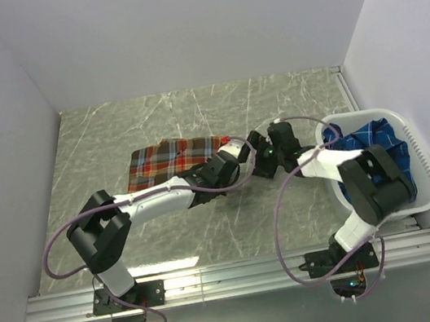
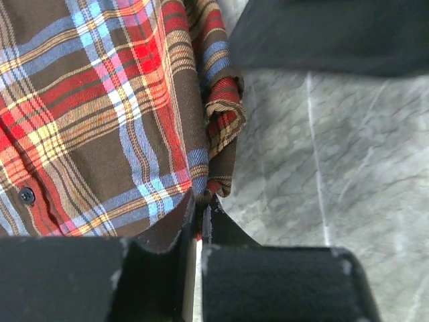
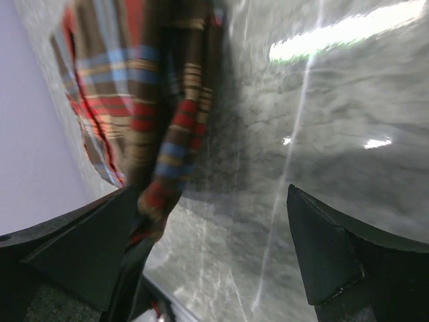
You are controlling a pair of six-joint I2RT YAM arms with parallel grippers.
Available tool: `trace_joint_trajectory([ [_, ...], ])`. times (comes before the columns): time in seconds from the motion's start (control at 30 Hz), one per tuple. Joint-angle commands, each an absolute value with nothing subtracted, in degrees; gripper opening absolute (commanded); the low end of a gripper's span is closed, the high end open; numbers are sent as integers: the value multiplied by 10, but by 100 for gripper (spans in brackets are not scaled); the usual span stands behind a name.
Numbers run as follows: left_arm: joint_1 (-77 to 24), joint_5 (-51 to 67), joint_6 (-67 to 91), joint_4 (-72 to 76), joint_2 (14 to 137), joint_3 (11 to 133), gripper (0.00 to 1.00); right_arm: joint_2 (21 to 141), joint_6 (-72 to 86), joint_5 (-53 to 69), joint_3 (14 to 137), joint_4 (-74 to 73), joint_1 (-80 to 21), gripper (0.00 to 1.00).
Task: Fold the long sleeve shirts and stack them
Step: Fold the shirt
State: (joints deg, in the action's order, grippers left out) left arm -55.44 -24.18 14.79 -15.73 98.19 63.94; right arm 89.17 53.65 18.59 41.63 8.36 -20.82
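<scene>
Top external: red-orange shirt (image 1: 165, 159) lengthwise left-right

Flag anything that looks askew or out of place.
The red plaid shirt lies skewed on the table, one edge bunched into a roll where the left gripper pinches it. The blue shirt sits crumpled in the basket.

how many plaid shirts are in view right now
2. The red-orange shirt lies on the table, mid-left; the blue shirt sits in the white basket at right. Others may be hidden under it.
</scene>
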Motion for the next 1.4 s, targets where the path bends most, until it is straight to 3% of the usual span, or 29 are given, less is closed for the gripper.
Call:
trace_joint_trajectory([
  [0.0, -548, -211, 178, -122, 947, 628, 5, 936, 581, 242, 456, 167, -230, 100],
  [0.23, -540, -188, 193, -119, 940, 626, 5, 1002, 642, 247, 441, 260, -247, 100],
  [0.5, -526, -179, 213, -116, 943, 611, 5, 992, 693, 248, 380, 387, -246, 98],
  [0.93, -518, -134, 226, -110, 926, 621, 4, 1041, 684, 217, 425, 329, -265, 97],
  [1.37, -518, -105, 248, -98, 906, 585, 6, 1143, 667, 221, 539, 296, -288, 81],
])
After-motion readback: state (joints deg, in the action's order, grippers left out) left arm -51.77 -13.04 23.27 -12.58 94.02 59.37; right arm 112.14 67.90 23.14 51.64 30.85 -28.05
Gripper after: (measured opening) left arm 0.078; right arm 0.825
